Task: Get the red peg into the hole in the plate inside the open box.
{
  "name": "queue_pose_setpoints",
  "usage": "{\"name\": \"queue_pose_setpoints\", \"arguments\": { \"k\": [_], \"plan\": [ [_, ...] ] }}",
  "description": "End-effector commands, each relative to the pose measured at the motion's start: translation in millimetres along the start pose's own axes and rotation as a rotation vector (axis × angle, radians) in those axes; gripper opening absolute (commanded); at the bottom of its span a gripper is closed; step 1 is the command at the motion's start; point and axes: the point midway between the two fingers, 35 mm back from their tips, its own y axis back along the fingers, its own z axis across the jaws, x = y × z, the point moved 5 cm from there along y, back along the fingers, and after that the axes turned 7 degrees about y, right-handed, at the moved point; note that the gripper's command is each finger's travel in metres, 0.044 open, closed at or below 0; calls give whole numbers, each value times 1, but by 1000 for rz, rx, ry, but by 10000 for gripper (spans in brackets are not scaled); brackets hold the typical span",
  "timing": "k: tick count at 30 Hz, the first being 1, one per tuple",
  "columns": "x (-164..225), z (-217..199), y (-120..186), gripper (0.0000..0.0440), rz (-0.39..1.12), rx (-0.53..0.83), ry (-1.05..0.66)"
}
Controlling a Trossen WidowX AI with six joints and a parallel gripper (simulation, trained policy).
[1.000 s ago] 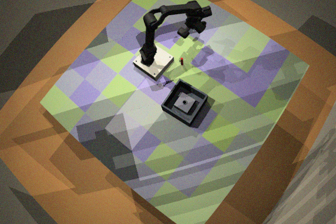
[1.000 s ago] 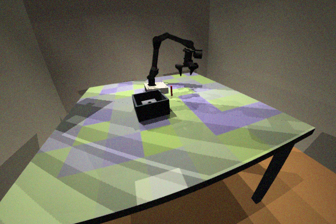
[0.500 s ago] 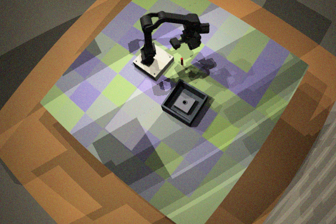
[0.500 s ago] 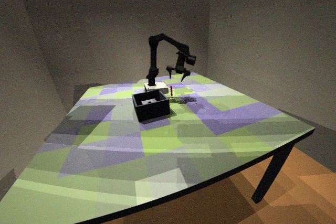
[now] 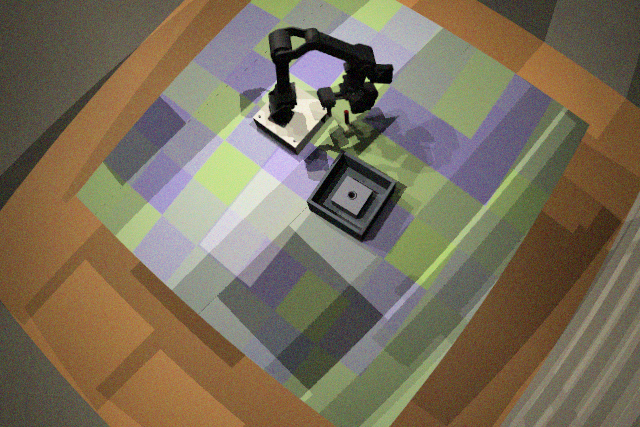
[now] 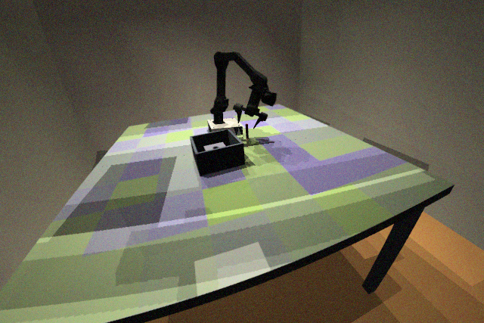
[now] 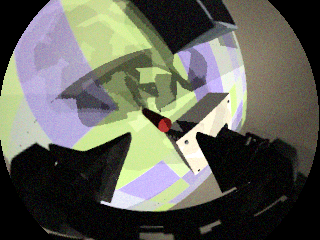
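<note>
The red peg (image 5: 346, 116) (image 6: 246, 131) (image 7: 164, 125) stands upright on the patterned table, beside the arm's base. My gripper (image 5: 342, 112) (image 6: 246, 125) (image 7: 165, 135) is open and empty, low over the peg. The fingertips stand on either side of the peg's top in the wrist view, not touching it. How far the tips reach down past its top is hard to tell. The dark open box (image 5: 334, 222) (image 6: 221, 161) (image 7: 175, 25) sits close by. The light plate (image 5: 343, 202) (image 6: 209, 147) lies at its bottom, with an empty round hole (image 5: 352, 195).
The arm's white base plate (image 5: 279, 131) (image 6: 224, 125) (image 7: 200, 145) is close beside the peg, on the side of the right finger in the wrist view. The box's raised walls stand a short way from the peg. Broken shadows cover the table around the peg.
</note>
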Motion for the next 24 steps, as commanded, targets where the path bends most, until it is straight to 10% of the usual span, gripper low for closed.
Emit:
{"name": "queue_pose_setpoints", "arguments": {
  "k": [1,7,24],
  "plan": [
    [-3,0,-18,435,-28,7,-19],
    [-8,3,-37,401,-63,0,-17],
    [-19,3,-57,0,-66,70,-46]
  ]
}}
